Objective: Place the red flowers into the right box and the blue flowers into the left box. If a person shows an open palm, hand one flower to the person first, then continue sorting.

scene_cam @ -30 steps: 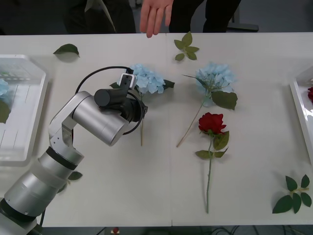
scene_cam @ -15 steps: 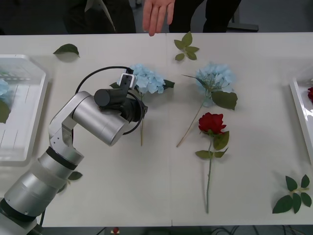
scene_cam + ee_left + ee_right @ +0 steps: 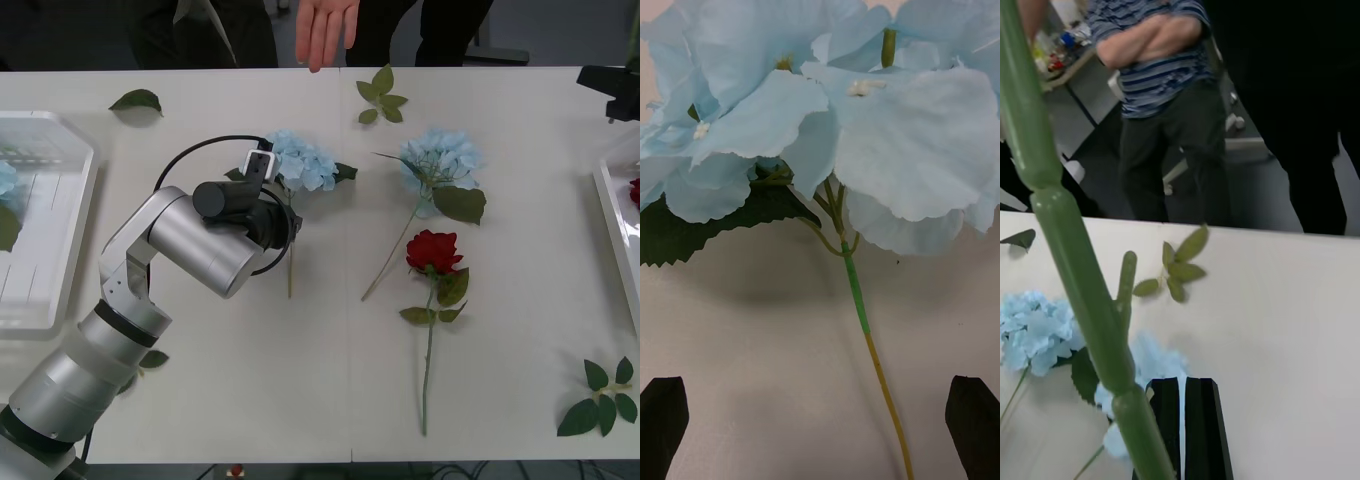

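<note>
1. While a person's hand [image 3: 325,28] hangs open over the far edge of the bench [image 3: 300,380], the left gripper [image 3: 820,420] sits low over the stem [image 3: 857,292] of a blue flower [image 3: 300,163] near the bench's middle.
2. Its jaws are spread wide, one black fingertip [image 3: 662,424] on each side of the stem and neither touching it.
3. In the left wrist view the pale petals and a dark serrated leaf [image 3: 707,221] stand up off the bench just beyond the jaws.
4. The right gripper [image 3: 1184,424] is at the far right edge of the front view, above the right box [image 3: 615,230]; its black fingers [image 3: 1202,427] are pressed together.
5. A thick green stem [image 3: 1075,277] crosses close in front of the right wrist camera beside those fingers; whether the jaws grip it I cannot tell.
6. A second blue flower [image 3: 440,160] lies right of the first, its stem slanting toward the robot.
7. A red flower [image 3: 433,250] lies just below it, stem pointing at the near edge.
8. Another red bloom [image 3: 634,192] shows inside the right box.
9. The left box [image 3: 50,290] holds a blue flower [image 3: 6,185] at its outer edge.
10. Loose leaf sprigs [image 3: 380,95] lie on the bench, one near the hand.
</note>
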